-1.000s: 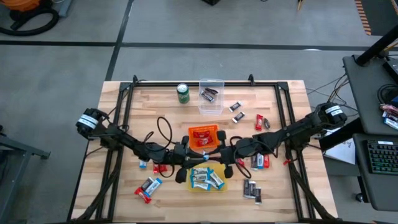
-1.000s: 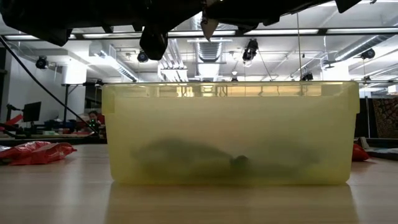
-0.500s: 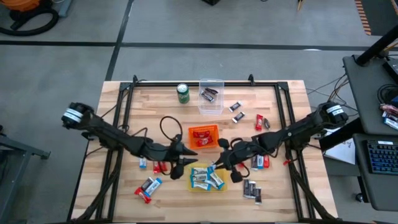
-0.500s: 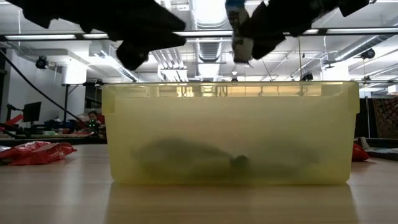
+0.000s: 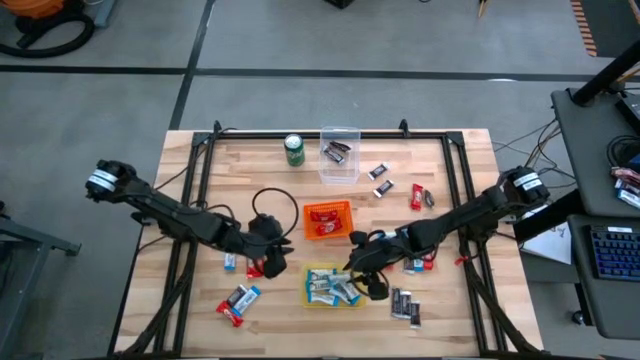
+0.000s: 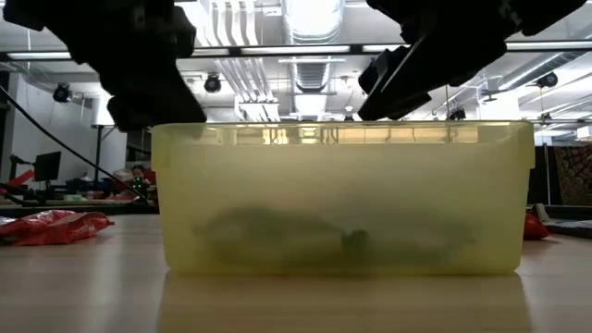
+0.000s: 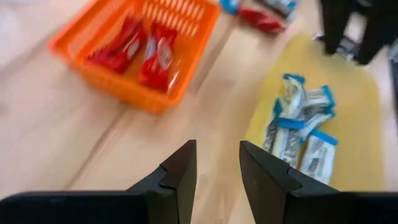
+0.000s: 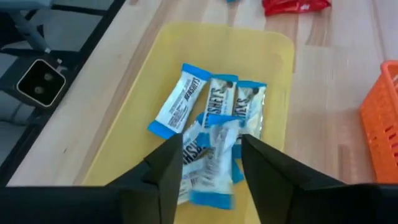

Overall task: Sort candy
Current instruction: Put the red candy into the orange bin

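The yellow bin (image 5: pixel 333 286) holds several blue-and-white candy bars (image 8: pixel 214 102). My right gripper (image 8: pixel 211 146) hangs open above this pile (image 5: pixel 362 272), with nothing between its fingers. The orange bin (image 7: pixel 137 50) holds red candy bars (image 7: pixel 155 56). My left gripper (image 7: pixel 217 152) is open and empty, left of both bins (image 5: pixel 272 258), above bare wood. A clear bin (image 5: pixel 339 153) at the far edge holds dark candy. Loose candy lies on the table: a red and blue pair (image 5: pixel 238 300), dark bars (image 5: pixel 403 305) and red ones (image 5: pixel 417 196).
A green can (image 5: pixel 294 149) stands at the far edge, left of the clear bin. A black cable loop (image 5: pixel 272 205) on my left arm arches above the wood. A black frame (image 5: pixel 200 170) runs along the table's sides. In the low view the yellow bin (image 6: pixel 342 199) fills the foreground.
My right gripper has moved toward the near edge, over the yellow bin, and has let go of a blue-and-white candy bar that it held half a second ago. My left gripper has drawn back toward the table's left edge, away from the orange bin.
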{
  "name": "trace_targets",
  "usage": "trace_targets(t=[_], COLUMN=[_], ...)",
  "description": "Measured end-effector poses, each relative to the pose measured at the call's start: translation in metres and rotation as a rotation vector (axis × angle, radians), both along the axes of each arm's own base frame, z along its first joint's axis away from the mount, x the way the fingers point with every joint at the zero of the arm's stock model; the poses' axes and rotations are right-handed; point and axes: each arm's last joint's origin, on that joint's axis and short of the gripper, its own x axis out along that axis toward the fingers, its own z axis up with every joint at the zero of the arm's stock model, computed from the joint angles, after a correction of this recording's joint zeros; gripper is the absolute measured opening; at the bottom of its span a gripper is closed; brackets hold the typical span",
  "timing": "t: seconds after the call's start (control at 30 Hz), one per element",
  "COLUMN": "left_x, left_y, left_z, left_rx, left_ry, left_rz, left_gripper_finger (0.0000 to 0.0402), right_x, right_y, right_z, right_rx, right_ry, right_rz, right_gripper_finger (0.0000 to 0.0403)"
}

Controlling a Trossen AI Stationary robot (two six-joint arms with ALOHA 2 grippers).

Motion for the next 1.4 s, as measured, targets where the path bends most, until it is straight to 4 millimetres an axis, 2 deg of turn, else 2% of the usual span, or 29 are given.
trace_targets(t=[0.27, 0.57, 0.73, 0.93, 1.07, 1.27, 1.4], left_x=[-0.016, -0.026, -0.029, -0.036, -0.039, -0.031, -0.028], left_y=[0.001, -0.004, -0.006, -0.005, -0.006, -0.010, -0.012], left_z=[-0.012, -0.025, -0.027, -0.016, -0.025, -0.045, -0.051], left_rx=[-0.218, -0.375, -0.386, -0.336, -0.297, -0.273, -0.254], left_ry=[0.268, 0.469, 0.526, 0.666, 0.732, 0.791, 0.815], left_rz=[0.131, 0.291, 0.293, 0.356, 0.400, 0.395, 0.380], left_gripper_finger=[0.0103, 0.0103, 0.0103, 0.0103, 0.0103, 0.0103, 0.0103], right_x=[0.000, 0.003, 0.005, 0.006, 0.006, 0.006, 0.006], right_y=[0.000, -0.004, -0.009, -0.013, -0.013, -0.013, -0.013], right_z=[0.020, 0.025, 0.025, 0.024, 0.025, 0.024, 0.024], right_rx=[-0.042, -0.166, -0.169, -0.175, -0.175, -0.180, -0.181], right_ry=[0.027, -0.019, -0.020, -0.020, -0.023, -0.022, -0.022], right_rz=[0.015, -0.008, -0.027, -0.034, -0.033, -0.030, -0.029], right_gripper_finger=[0.0182, 0.0178, 0.0180, 0.0179, 0.0176, 0.0178, 0.0176])
